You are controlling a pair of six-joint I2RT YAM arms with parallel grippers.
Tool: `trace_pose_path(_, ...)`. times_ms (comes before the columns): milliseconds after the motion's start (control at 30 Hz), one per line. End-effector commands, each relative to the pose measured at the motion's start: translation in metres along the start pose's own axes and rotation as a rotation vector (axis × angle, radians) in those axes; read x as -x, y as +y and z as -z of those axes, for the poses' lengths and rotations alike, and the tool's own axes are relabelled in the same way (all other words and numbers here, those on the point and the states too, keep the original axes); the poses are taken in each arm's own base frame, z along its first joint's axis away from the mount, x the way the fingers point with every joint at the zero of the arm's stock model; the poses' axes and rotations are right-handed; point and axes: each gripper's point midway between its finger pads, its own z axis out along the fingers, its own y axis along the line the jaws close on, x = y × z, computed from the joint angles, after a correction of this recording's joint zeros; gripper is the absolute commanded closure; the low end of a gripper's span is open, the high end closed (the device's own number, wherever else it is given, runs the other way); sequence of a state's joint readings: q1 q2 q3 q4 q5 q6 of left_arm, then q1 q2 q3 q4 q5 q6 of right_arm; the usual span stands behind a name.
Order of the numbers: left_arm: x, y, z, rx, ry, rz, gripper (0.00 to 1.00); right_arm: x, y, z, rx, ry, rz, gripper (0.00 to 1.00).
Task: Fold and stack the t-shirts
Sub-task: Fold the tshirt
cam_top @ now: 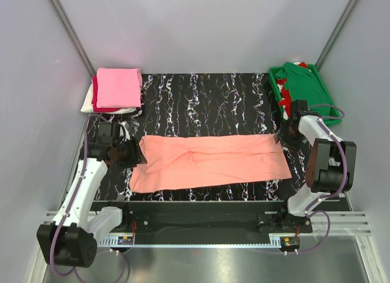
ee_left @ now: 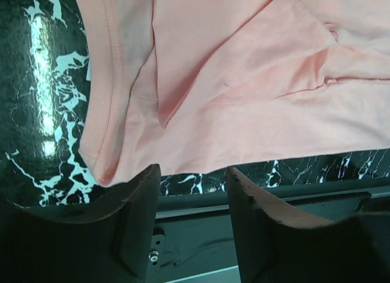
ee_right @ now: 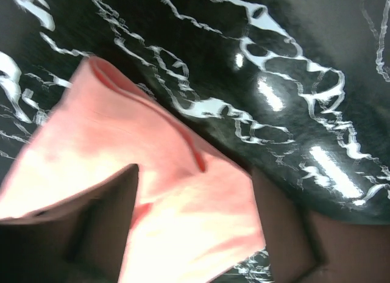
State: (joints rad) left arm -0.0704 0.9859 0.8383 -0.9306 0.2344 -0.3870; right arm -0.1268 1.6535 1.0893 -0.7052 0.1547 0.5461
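The salmon-peach t-shirt [cam_top: 210, 161] lies flat in a long band across the middle of the black marbled table. My left gripper [cam_top: 139, 155] is open and empty at the shirt's left end; in the left wrist view [ee_left: 192, 173] its fingertips [ee_left: 149, 176] sit just off the hem of the shirt [ee_left: 244, 82]. My right gripper [cam_top: 281, 136] is at the shirt's far right corner, open, with that corner [ee_right: 183, 191] lying between its spread fingers [ee_right: 125, 185]. That view is blurred.
A stack of folded shirts sits at the back left: bright pink [cam_top: 119, 88] on top, red [cam_top: 95, 94] and white [cam_top: 88, 105] below. A green tray [cam_top: 273, 72] at the back right holds a dark green shirt [cam_top: 304, 85] and a red one [cam_top: 281, 88].
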Motion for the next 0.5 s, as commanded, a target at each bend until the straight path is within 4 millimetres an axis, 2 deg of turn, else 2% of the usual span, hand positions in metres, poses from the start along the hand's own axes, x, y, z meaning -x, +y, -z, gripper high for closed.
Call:
trace_pose_path(0,0.000,-0.007,0.018,-0.020,-0.053,0.007,0.45,0.011,-0.004,0.014,0.035,-0.059,-0.044,0.13)
trace_pose_path(33,0.004,-0.009,0.022,-0.026,-0.069,0.003,0.43,0.017,-0.003,0.020,0.039,-0.076,-0.049,0.10)
trace_pose_path(133,0.012,-0.013,0.022,-0.039,-0.100,0.005,0.42,0.026,0.007,0.035,0.085,-0.085,-0.052,0.09)
trace_pose_path(267,0.020,-0.013,0.001,-0.034,-0.079,0.040,0.46,0.027,0.034,0.052,0.234,-0.088,-0.037,0.18)
trace_pose_path(300,0.028,-0.015,-0.004,-0.041,-0.099,0.053,0.47,0.022,0.045,0.055,0.298,-0.068,-0.020,0.19)
trace_pose_path(367,0.028,-0.013,-0.019,-0.034,-0.076,0.078,0.50,0.014,0.060,0.056,0.341,-0.055,0.026,0.22)
trace_pose_path(400,0.036,-0.014,-0.025,-0.038,-0.098,0.087,0.50,0.009,0.066,0.055,0.351,-0.043,0.048,0.23)
trace_pose_path(467,0.036,-0.011,-0.042,-0.023,-0.067,0.109,0.52,-0.005,0.078,0.045,0.357,-0.002,0.098,0.26)
